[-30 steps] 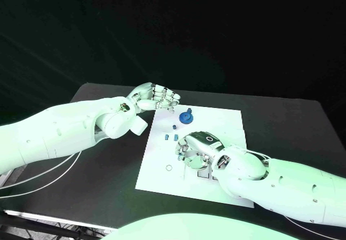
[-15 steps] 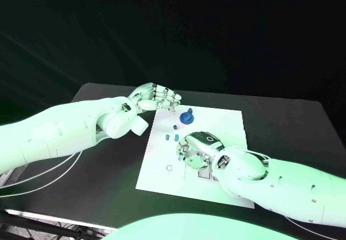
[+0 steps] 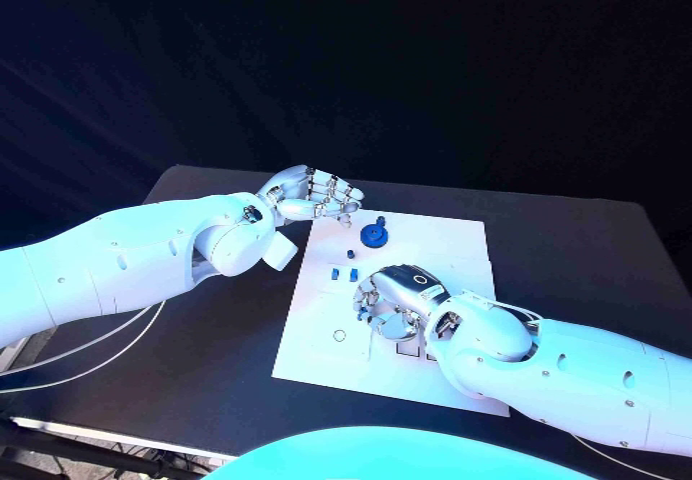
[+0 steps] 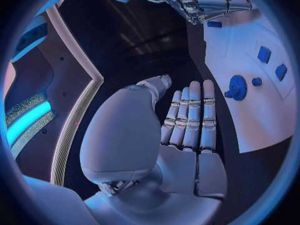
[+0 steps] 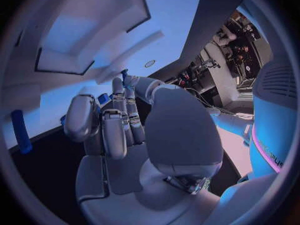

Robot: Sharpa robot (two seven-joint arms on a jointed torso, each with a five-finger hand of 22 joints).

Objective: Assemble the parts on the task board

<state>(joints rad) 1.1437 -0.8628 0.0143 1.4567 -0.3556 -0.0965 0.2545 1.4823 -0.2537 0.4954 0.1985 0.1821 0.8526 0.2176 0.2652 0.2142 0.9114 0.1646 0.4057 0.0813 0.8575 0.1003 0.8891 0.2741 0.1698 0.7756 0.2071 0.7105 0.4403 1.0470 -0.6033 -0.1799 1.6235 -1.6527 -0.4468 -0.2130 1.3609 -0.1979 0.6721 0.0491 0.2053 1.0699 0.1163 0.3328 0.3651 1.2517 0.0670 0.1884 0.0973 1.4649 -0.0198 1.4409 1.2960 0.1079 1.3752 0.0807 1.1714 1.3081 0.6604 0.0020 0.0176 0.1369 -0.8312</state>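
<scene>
The white task board (image 3: 450, 252) lies mid-table. A round blue part with a knob (image 3: 374, 234) sits near its far edge, also seen as the blue disc (image 4: 237, 87). Two small blue pieces (image 3: 342, 272) stand side by side just in front of it. My right hand (image 3: 392, 300) hovers over the board's middle with fingers curled down. In the right wrist view a small blue part (image 5: 103, 99) shows between the thumb and fingers of that hand (image 5: 119, 125). My left hand (image 3: 310, 196) hangs at the board's far left corner and holds nothing; its fingers (image 4: 189, 116) lie stretched out.
The black table (image 3: 577, 250) surrounds the board. A small ring (image 3: 338, 336) marks the board's near left part. A blue peg (image 5: 22, 130) lies on the board beside my right hand. Open table stretches to the right.
</scene>
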